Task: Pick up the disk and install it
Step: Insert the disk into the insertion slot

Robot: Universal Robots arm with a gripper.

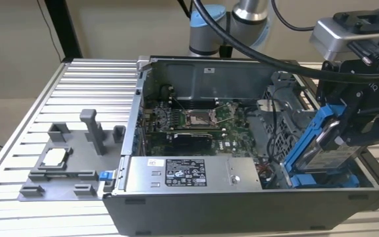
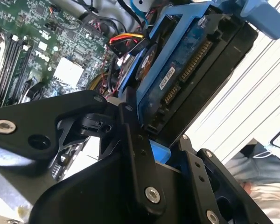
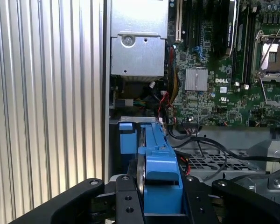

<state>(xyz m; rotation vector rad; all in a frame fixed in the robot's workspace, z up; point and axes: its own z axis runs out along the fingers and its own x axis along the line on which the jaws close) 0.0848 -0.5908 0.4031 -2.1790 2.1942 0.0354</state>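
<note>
From my station I read the hand [image 1: 349,132] as clenched on the disk [image 1: 326,145]: in the first wrist view the two black fingers [image 3: 126,201] sit either side of the blue bracket, pressed against it, with the disk [image 3: 159,156] running straight away from the hand [image 3: 161,205] between them. There is only the one arm, so the hand and the disk are already together. In the exterior view the disk stands on edge at the exterior view's right end of the open computer case [image 1: 242,210]. Its long axis is steep rather than flat, leaning a little, with the upper end in the hand and the lower end down by the blue bay fitting [image 1: 321,180] in the case's corner. I can't tell whether that lower end touches the fitting or hangs just above it. The second wrist view shows the disk's [image 2: 191,60] circuit-board face and its connector edge, with the red and yellow cables [image 2: 128,39] just beside it. The relation I'd judge critical is that the disk's long axis points from the hand down into the bay, close to in line with it. The motherboard [image 1: 196,123] and the grey box with the white label [image 1: 189,173] lie toward the exterior view's left of the disk. The grey tray [image 1: 38,190] with the small chip [image 1: 55,157] sits well apart on the ribbed surface [image 1: 77,89].
</note>
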